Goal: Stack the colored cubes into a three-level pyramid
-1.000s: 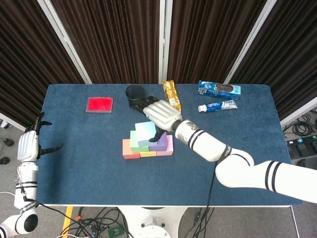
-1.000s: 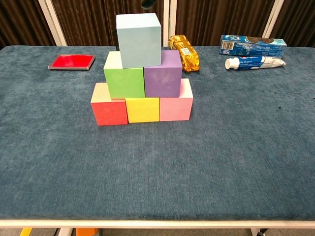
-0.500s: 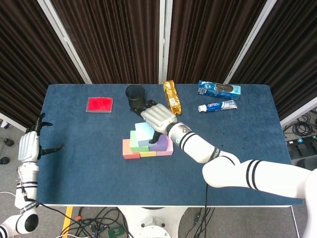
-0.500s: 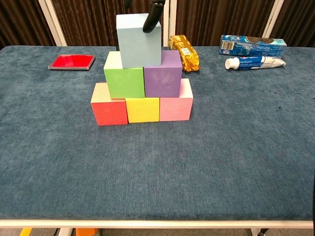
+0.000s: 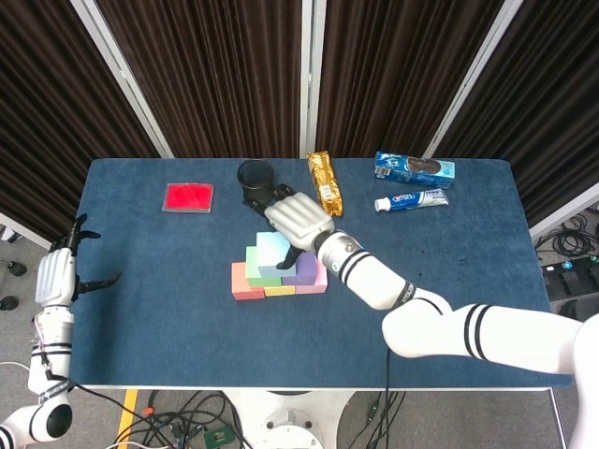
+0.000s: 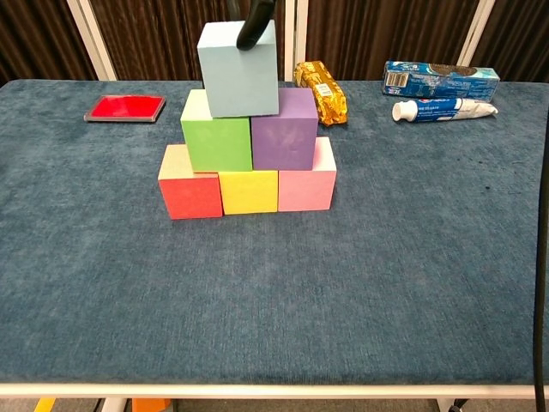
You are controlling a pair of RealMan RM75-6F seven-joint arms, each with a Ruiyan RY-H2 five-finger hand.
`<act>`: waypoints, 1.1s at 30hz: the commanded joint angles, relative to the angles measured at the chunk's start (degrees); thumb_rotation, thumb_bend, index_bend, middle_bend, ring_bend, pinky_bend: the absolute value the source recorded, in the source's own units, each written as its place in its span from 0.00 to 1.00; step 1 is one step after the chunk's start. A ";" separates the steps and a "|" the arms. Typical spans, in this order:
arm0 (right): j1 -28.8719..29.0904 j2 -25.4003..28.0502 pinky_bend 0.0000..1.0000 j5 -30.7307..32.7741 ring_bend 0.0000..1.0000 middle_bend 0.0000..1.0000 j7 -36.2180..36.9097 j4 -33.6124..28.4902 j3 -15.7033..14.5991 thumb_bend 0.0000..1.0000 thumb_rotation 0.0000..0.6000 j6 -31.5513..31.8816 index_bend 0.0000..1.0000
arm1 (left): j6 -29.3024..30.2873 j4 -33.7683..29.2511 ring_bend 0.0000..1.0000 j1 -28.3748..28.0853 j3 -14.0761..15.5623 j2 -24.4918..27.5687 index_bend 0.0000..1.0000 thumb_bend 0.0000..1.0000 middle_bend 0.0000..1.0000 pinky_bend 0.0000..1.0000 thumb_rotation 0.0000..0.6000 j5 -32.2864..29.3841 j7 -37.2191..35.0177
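While right hand (image 5: 298,217) touches light blue cube (image 6: 238,69), pyramid stacked

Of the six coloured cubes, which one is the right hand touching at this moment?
The light blue cube, alone at the pyramid's top. A dark finger of the right hand rests on its upper front edge; the other five cubes sit below, untouched.
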 commanded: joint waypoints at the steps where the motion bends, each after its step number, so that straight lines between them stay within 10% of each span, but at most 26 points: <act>1: -0.35 0.06 0.00 -0.30 0.00 0.51 0.02 -0.20 0.13 0.07 1.00 0.24 0.00 | 0.07 -0.12 0.17 0.03 0.04 0.02 0.04 0.06 0.28 0.15 1.00 -0.04 0.15; 33: -2.08 -1.34 0.00 1.42 0.01 0.54 -1.22 -0.50 2.17 0.10 1.00 2.35 0.00 | -0.20 0.21 0.17 0.05 0.43 0.07 0.04 0.06 0.28 0.15 1.00 0.19 -0.19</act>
